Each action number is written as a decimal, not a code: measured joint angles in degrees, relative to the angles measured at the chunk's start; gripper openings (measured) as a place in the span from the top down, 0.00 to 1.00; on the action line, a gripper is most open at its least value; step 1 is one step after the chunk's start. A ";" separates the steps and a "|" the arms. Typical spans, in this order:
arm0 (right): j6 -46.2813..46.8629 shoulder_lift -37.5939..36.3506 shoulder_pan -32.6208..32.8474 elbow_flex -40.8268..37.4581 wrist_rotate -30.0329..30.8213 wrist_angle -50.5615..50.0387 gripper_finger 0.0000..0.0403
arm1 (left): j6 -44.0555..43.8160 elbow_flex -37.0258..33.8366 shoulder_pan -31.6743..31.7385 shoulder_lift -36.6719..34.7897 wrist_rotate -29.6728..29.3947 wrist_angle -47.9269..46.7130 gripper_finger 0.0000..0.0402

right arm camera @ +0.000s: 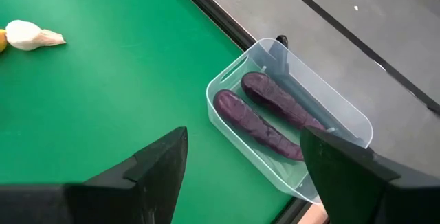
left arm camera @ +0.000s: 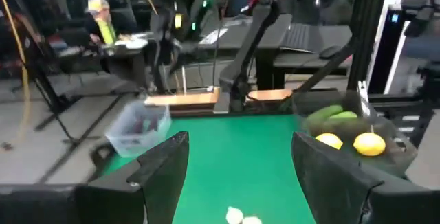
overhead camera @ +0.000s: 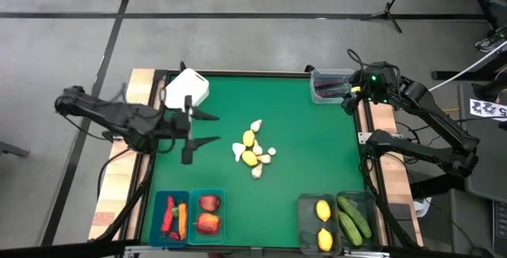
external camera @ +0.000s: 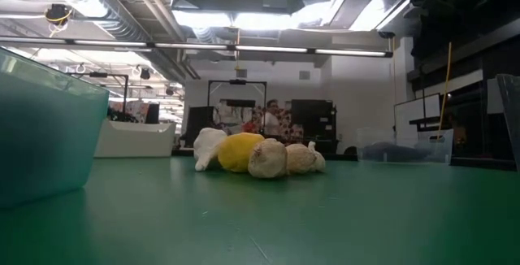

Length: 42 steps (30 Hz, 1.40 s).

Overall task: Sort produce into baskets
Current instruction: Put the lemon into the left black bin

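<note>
A pile of two yellow lemons and several white garlic bulbs (overhead camera: 253,153) lies on the green table's middle; it also shows in the low view (external camera: 258,155). My left gripper (overhead camera: 204,128) is open and empty, left of the pile, above the table. My right gripper (right arm camera: 244,162) is open and empty at the far right corner, above the clear tub (right arm camera: 292,117) where two purple eggplants (right arm camera: 258,121) lie. The tub also shows in the high view (overhead camera: 329,85).
A white box (overhead camera: 187,90) stands at the far left. Two teal bins at the near left hold peppers and a carrot (overhead camera: 174,218) and apples (overhead camera: 208,214). Dark-tinted bins at the near right hold lemons (overhead camera: 323,225) and cucumbers (overhead camera: 353,218).
</note>
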 joint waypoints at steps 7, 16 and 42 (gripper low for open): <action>-0.02 0.02 0.02 0.00 -0.08 -0.09 0.30 | -15.75 -21.47 11.09 -0.68 6.87 19.95 0.37; 0.11 0.02 0.01 0.00 -0.05 0.78 0.30 | -19.94 -26.91 20.77 15.22 27.38 39.29 0.38; 0.03 0.02 0.02 0.00 0.00 0.52 0.30 | -40.68 2.00 17.62 44.25 0.46 1.22 0.40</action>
